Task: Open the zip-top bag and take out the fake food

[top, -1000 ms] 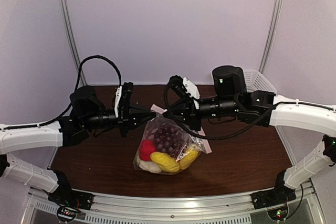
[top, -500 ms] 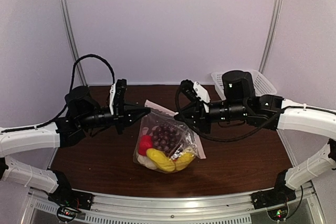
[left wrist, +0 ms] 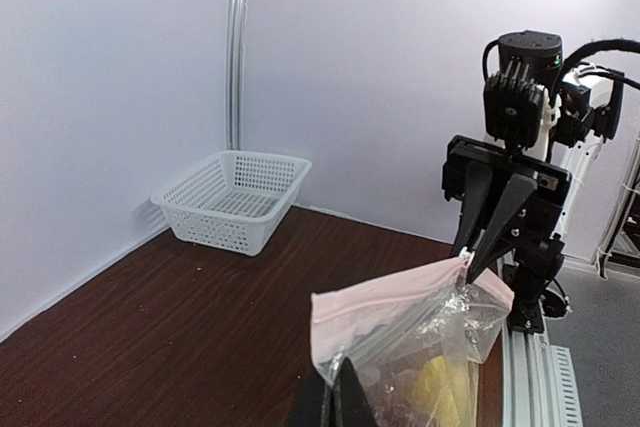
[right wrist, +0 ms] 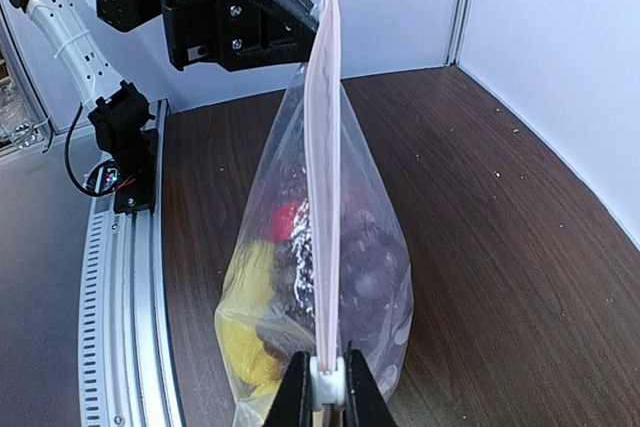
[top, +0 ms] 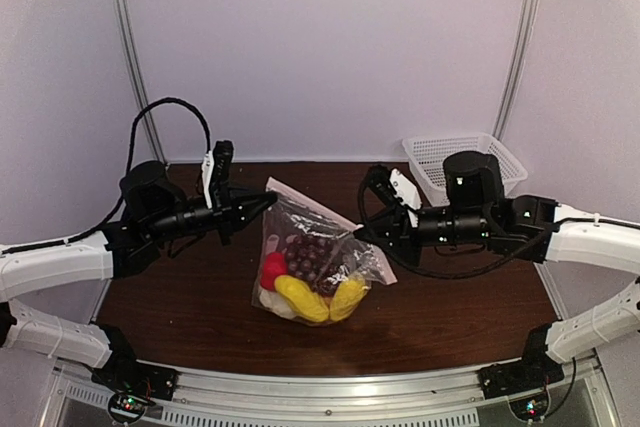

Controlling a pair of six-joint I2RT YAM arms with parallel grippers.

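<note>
left gripper (top: 266,203) level, reaching right, clenched on bag (top: 330,247) strip (right wrist: 322,147) far end | right gripper (top: 362,231) level, reaching left, clenched on strip near end

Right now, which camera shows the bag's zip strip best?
The right wrist view: the zip-top bag's zip strip runs edge-on and unbroken from the right pincer up to the left pincer. The left wrist view shows its flat side, foreshortened. The top view shows just a thin pink line.
</note>
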